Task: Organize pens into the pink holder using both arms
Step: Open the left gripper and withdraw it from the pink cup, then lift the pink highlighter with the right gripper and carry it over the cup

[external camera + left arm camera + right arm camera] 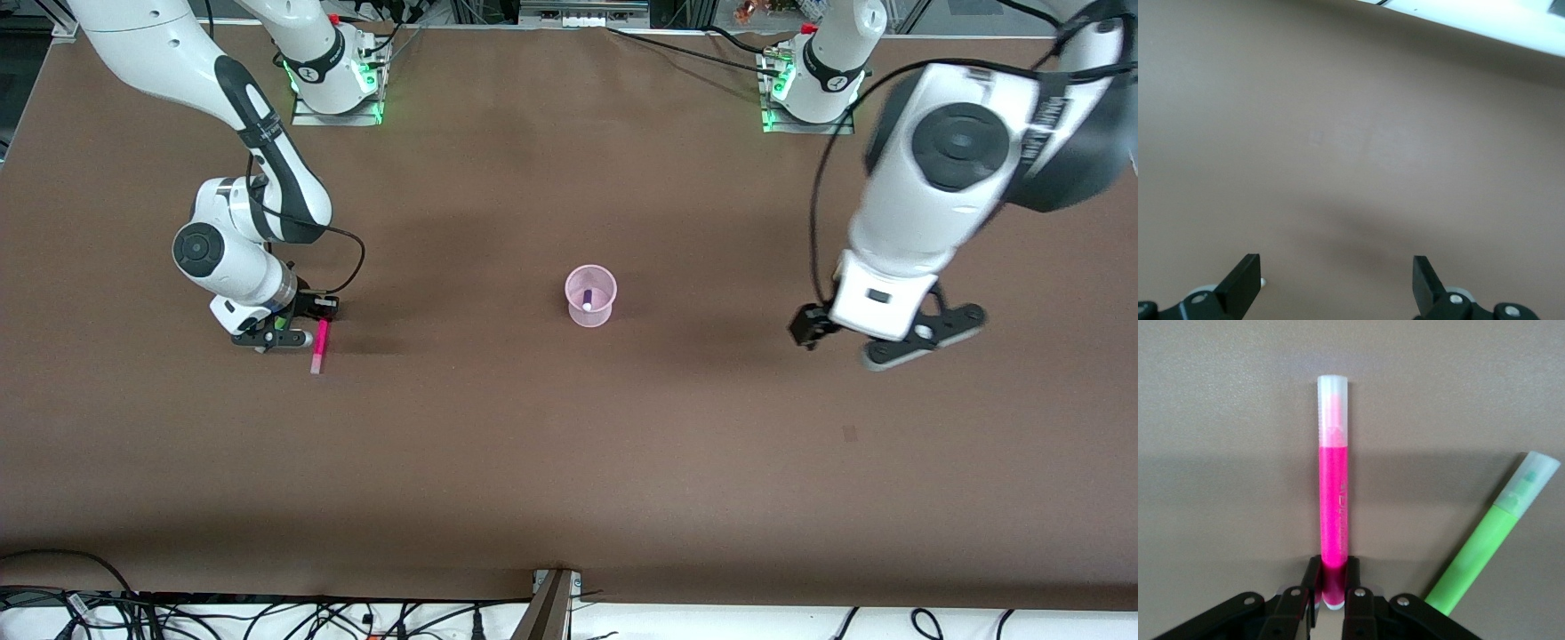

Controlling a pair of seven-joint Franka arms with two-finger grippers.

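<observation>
Pens: 1 pink (1334,507) gripped, 1 green (1488,537), 1 purple (588,298) in holder (590,313)

Even overhead light, soft shadows; left arm (942,196) motion-blurred (wrist views soft)

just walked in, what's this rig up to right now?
Two arms are putting pens into a pink holder mid-table; one purple pen is already in it. The right gripper is down at the table toward its own end, shut on the end of a magenta pen that lies flat. A green pen lies beside it, untouched. The left gripper is moving, open, above bare table at its own end, holding nothing.
</observation>
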